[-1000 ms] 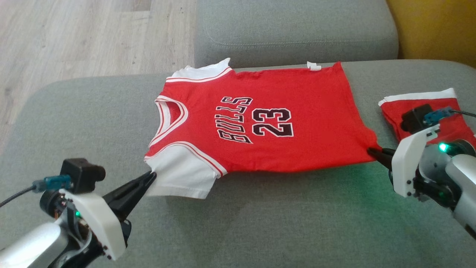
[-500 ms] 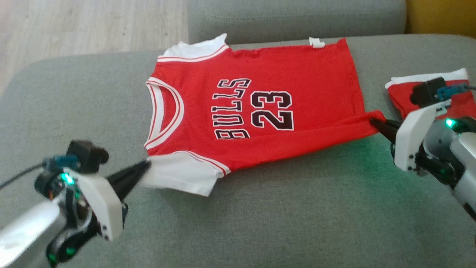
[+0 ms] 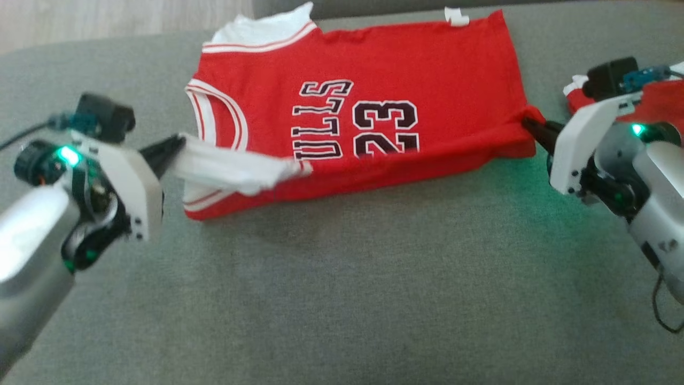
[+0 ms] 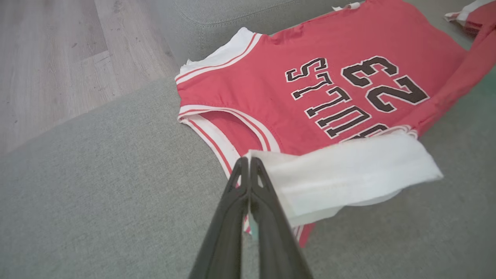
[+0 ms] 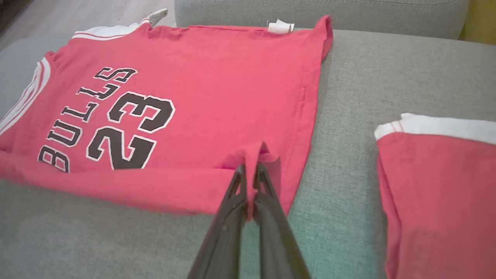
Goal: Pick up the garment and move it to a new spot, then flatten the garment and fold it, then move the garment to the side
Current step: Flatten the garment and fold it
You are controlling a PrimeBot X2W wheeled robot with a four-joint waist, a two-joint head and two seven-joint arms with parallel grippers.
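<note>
I log the red short-sleeved cotton jersey as scarlet in the body, with white sleeves and red-and-white striped trim at neck and armholes. Its print, BULLS and 23, is black outlined in white. A small white label tab shows at its twelve o'clock edge. The grey woven sofa cushion is plain, tinted green at three o'clock. At three o'clock, the second folded red cloth garment carries a white band. The pale wood-grain plank floor is grey-brown. The left gripper and right gripper have black fingers, white housings and green lamps.
</note>
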